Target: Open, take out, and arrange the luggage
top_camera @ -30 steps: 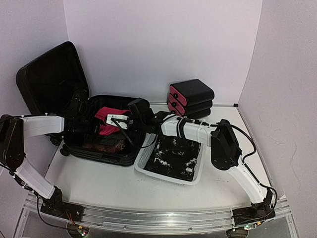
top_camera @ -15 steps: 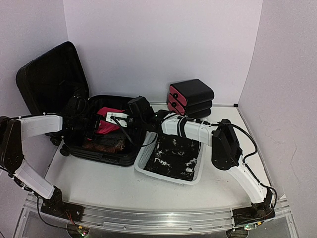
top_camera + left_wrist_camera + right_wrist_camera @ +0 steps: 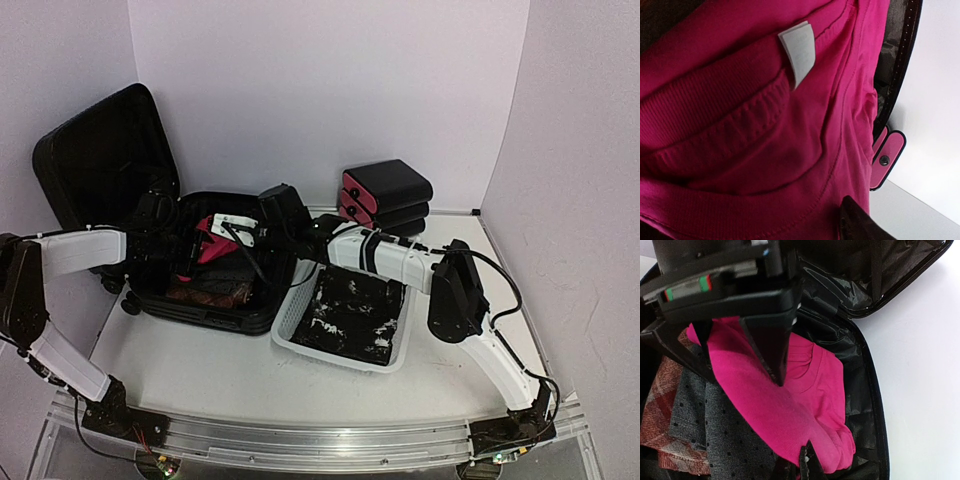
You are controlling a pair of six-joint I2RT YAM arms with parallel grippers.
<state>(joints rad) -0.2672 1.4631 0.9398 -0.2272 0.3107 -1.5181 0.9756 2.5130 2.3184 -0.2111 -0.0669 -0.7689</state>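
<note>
Luggage (image 3: pixel 215 315) lies open on counter, lid upright; over its tray right pincer (image 3: pixel 802 460) is clenched on pink shirt (image 3: pixel 790 405), left pincer (image 3: pixel 172 255) nearer its left wall, grip untellable; right arm better placed for lift-out.

Pink garment (image 3: pixel 770 405): matt knit cloth; luggage (image 3: pixel 857 380) lining: glossy fabric.

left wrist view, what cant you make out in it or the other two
Left wrist: pink garment fills most of the frame, hiding most of the left fingers; its white tag is too blurred to read.
Top external: left arm and right arm cover much of the luggage interior.
Right wrist: right fingers cut off by the bottom edge.
</note>
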